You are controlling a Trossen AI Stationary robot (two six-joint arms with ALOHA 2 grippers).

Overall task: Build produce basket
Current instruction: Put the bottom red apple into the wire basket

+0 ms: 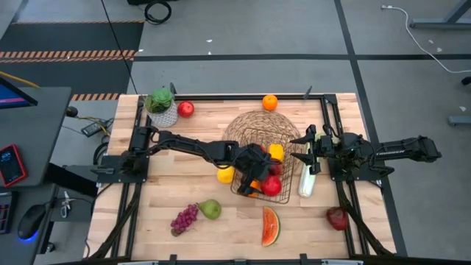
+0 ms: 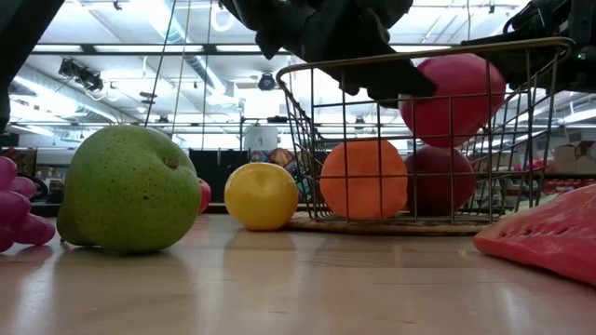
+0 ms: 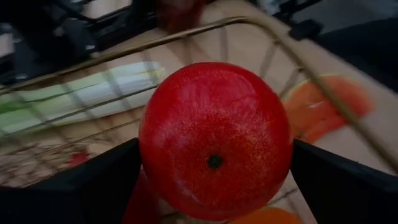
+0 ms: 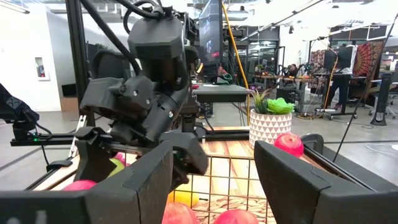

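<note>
My basket (image 1: 257, 136) sits mid-table, thin see-through wire; I'd judge it light and springy, best grabbed by the rim. Left gripper (image 1: 259, 177) hangs over it, fingers wide, a glossy red apple (image 3: 214, 140) between them (smooth, probably slippery). Right gripper (image 1: 310, 151) waits part open beside the celery stalk (image 1: 306, 180).

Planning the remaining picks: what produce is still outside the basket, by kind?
Apples: 2
Orange: 1
Yellow fruit: 1
Pear: 1
Grape bunch: 1
Watermelon slice: 1
Celery: 1
Total: 8
</note>
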